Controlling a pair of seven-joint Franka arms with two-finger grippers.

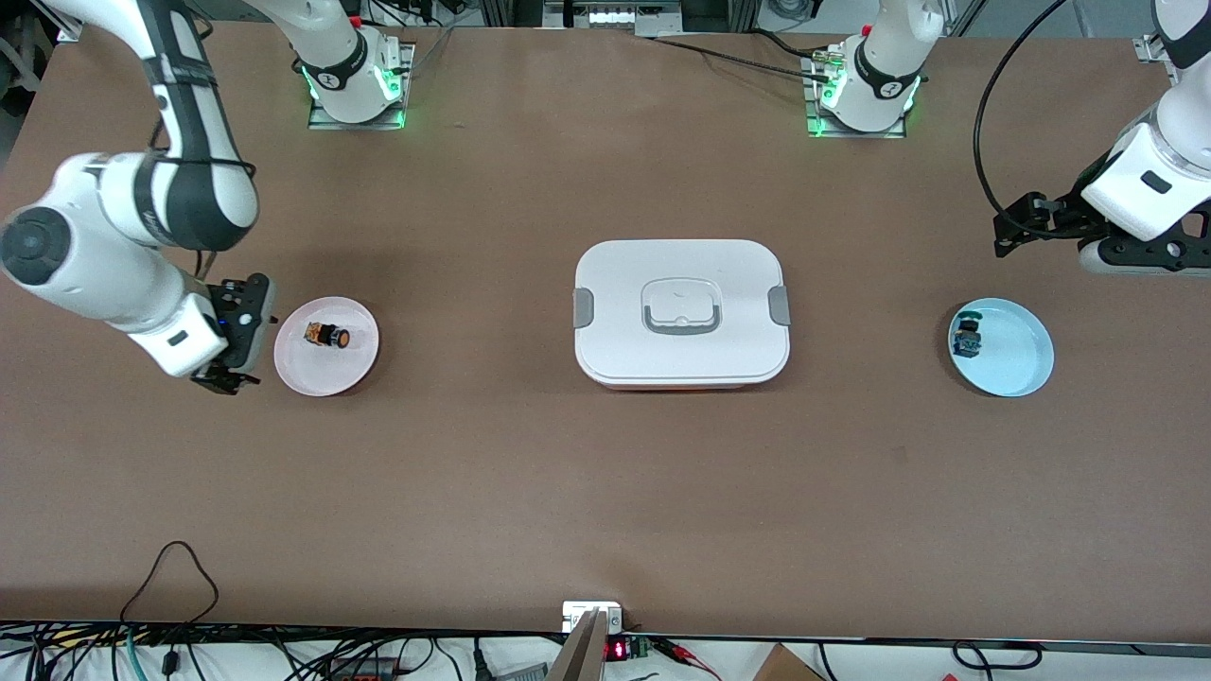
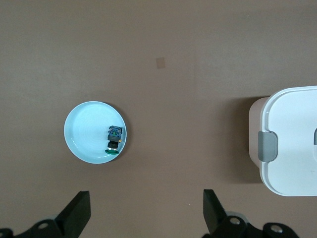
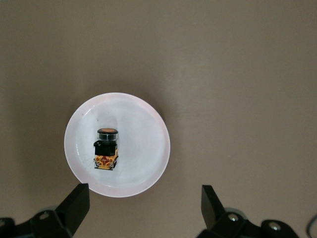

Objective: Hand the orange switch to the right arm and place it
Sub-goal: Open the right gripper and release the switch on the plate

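Observation:
The orange switch [image 1: 327,335] lies on its side in a pink plate [image 1: 322,380] toward the right arm's end of the table. The right wrist view shows its orange cap, black body and tan block [image 3: 106,148] on the plate [image 3: 143,148]. My right gripper [image 1: 224,381] is open and empty over the table just beside the pink plate; its own view [image 3: 143,201] shows the plate's rim between its fingers. My left gripper [image 1: 1006,234] is open and empty over the table near a blue plate, as its own view [image 2: 146,203] shows.
A small blue-and-green switch [image 1: 967,336] lies in a blue plate [image 1: 1022,364] toward the left arm's end; both show in the left wrist view [image 2: 114,139], [image 2: 84,129]. A white lidded box [image 1: 681,312] stands mid-table, its end visible in the left wrist view [image 2: 292,144].

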